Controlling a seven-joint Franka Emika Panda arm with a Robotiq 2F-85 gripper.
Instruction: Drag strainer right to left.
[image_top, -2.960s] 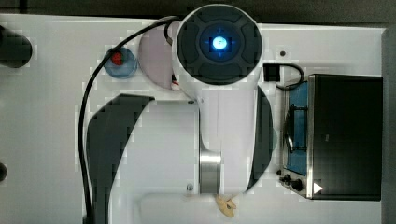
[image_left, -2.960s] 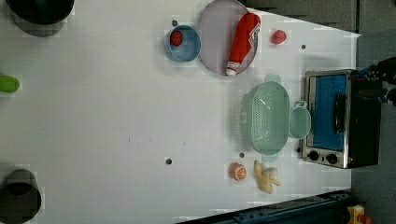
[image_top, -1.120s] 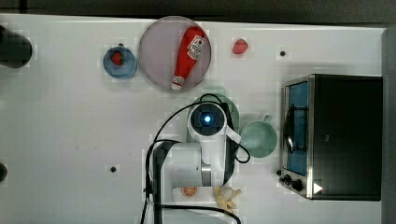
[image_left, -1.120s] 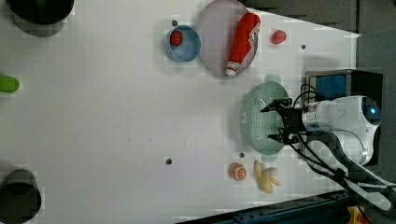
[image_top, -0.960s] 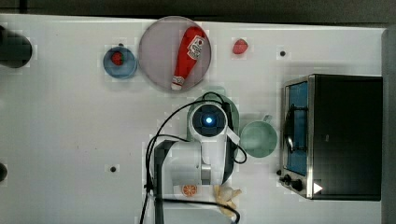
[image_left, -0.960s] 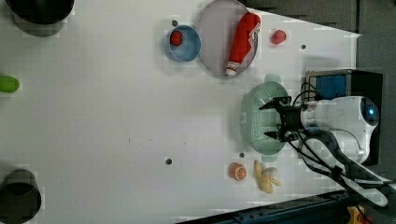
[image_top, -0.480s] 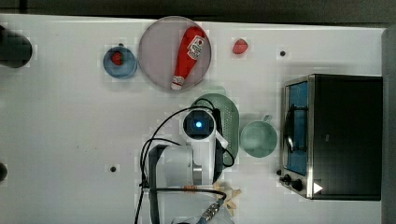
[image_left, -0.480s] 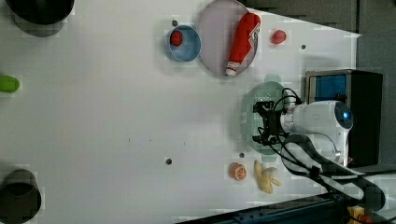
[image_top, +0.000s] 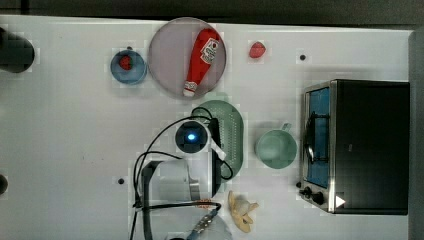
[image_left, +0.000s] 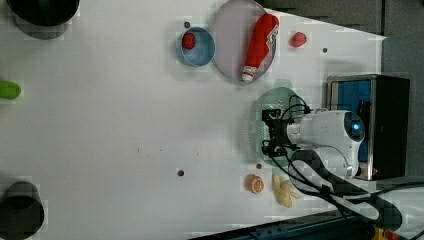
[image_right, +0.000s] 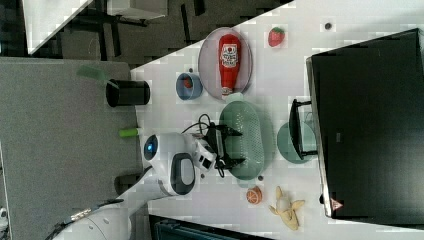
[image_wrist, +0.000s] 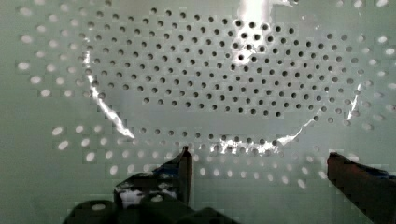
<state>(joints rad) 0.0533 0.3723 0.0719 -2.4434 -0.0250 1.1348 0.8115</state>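
The strainer (image_top: 234, 131) is a pale green oval basket with a perforated bottom, lying left of the green mug (image_top: 275, 148) in the top view, with a gap between them. My gripper (image_right: 235, 147) reaches down into the strainer (image_right: 254, 135) and is open, its two black fingers spread along the basket's length. In the wrist view the perforated floor (image_wrist: 210, 88) lies close under the gripper (image_wrist: 259, 156), with one fingertip (image_wrist: 184, 161) near the curved wall. In the left view the gripper (image_left: 266, 131) sits over the strainer (image_left: 256, 117). Nothing is held between the fingers.
A toaster oven (image_top: 360, 145) stands at the top view's right, beyond the mug. A plate (image_top: 167, 55) with a ketchup bottle (image_top: 202, 55) lies just above the strainer, beside a blue bowl (image_top: 128, 66). A strawberry (image_top: 257, 50), a banana (image_top: 242, 210) and an orange (image_left: 256, 184) lie nearby.
The arm came over the strainer and lowered its open fingers into it. The strainer has since slid towards the left view's left, away from the mug.
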